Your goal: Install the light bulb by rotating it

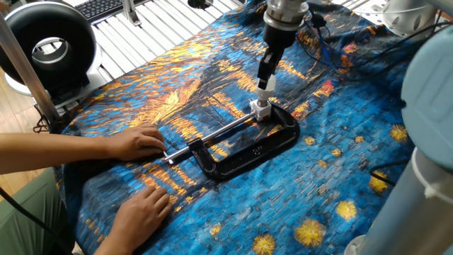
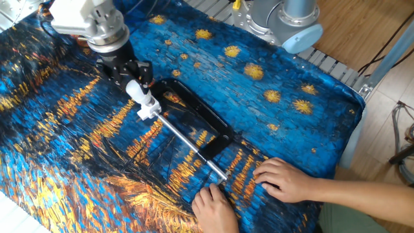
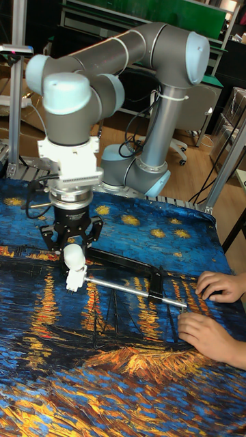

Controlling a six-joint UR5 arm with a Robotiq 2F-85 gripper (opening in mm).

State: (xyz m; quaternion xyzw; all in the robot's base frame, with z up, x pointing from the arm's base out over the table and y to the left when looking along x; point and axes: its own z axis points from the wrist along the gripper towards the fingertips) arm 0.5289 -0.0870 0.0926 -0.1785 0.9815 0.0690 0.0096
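Observation:
The light bulb, a small white globe, stands neck-down in the white socket block. That block sits at the end of the black C-clamp's screw rod. My gripper comes down from above and is shut on the bulb's upper part, its black fingers flanking the globe. Bulb and gripper tilt slightly in the fixed views.
The black C-clamp lies on the blue-and-orange cloth. A person's hand holds its rod end, and the other hand rests on the cloth. A black round fan stands at the left, and cables lie behind the gripper.

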